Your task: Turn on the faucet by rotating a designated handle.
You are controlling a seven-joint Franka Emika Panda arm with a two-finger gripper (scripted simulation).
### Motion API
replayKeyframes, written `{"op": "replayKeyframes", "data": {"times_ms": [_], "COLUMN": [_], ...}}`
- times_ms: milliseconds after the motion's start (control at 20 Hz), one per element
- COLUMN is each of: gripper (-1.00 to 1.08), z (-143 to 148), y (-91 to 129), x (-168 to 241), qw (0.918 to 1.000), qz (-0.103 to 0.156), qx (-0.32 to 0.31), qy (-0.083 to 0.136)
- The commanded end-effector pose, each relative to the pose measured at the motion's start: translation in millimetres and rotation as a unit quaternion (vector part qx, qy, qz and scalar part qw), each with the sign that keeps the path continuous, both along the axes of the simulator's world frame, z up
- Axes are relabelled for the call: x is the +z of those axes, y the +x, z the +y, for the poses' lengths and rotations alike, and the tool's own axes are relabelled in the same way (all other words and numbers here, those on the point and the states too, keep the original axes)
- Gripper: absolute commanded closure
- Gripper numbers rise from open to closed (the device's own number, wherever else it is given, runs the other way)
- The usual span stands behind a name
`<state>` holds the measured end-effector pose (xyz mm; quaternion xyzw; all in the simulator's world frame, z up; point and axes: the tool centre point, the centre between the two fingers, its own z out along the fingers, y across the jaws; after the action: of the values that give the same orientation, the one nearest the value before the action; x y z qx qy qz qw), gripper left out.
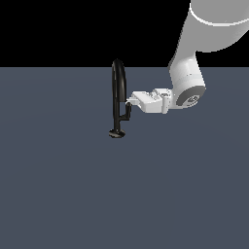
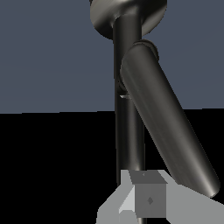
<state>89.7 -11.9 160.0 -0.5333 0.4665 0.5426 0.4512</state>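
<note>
The glossy black faucet (image 1: 116, 92) stands upright on a small round base, its arched spout rising above the stem. The handle (image 1: 127, 112), a short black bar, branches off the stem toward the exterior view's right. My gripper (image 1: 130, 101) reaches in from that side, its tips right at the handle's upper end. The fingers look shut, with no gap and nothing held between them. In the wrist view the handle (image 2: 168, 127) runs diagonally across the stem (image 2: 129, 131), and the gripper (image 2: 146, 197) sits close to the handle's free end.
A flat grey-blue floor (image 1: 58, 185) spreads around the faucet. The white arm (image 1: 187, 82) comes down from the exterior view's upper right.
</note>
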Motion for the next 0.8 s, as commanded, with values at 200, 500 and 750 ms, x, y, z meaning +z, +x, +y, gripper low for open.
{"op": "replayKeyframes", "data": {"times_ms": [200,500,750], "gripper": [1.08,1.08,1.08], "z": [-3,-6,-8], "y": [-18,-34,-48], "x": [-9,-15,-21], "qw": [1.0,1.0,1.0], "qz": [0.004,0.004,0.005], "qx": [0.002,0.002,0.002], "qy": [0.001,0.001,0.001]}}
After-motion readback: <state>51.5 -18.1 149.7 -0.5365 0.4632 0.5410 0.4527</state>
